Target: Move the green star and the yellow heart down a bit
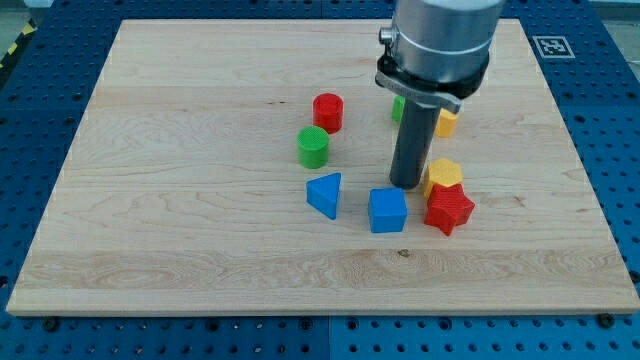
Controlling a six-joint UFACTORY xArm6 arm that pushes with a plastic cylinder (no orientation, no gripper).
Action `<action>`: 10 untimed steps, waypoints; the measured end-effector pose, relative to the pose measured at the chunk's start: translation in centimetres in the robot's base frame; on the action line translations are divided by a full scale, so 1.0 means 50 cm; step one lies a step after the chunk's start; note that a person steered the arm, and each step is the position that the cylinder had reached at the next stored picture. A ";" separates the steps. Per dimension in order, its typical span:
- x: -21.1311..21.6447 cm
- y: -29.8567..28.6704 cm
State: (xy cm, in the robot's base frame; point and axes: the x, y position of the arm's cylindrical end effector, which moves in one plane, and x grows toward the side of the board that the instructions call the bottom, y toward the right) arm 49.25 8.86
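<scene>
The green star [397, 109] shows only as a green sliver at the rod's left side, near the view's top; the arm hides most of it. The yellow heart [448, 123] peeks out at the rod's right side, also mostly hidden. My tip [406, 186] is below both of them, just above the blue cube [387, 210] and close to the left of the yellow hexagon [443, 176]. I cannot tell whether the tip touches either block.
A red cylinder [327, 112] and a green cylinder [313, 147] stand left of the rod. A blue triangle [325, 193] lies left of the blue cube. A red star [449, 209] sits below the yellow hexagon. The wooden board [180, 200] carries them all.
</scene>
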 end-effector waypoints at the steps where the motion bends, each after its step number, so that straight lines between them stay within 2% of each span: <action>1: 0.006 0.020; 4: -0.003 0.047; 5: -0.029 0.047; 8: -0.177 -0.065; 10: -0.265 -0.069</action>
State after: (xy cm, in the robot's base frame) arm 36.02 5.38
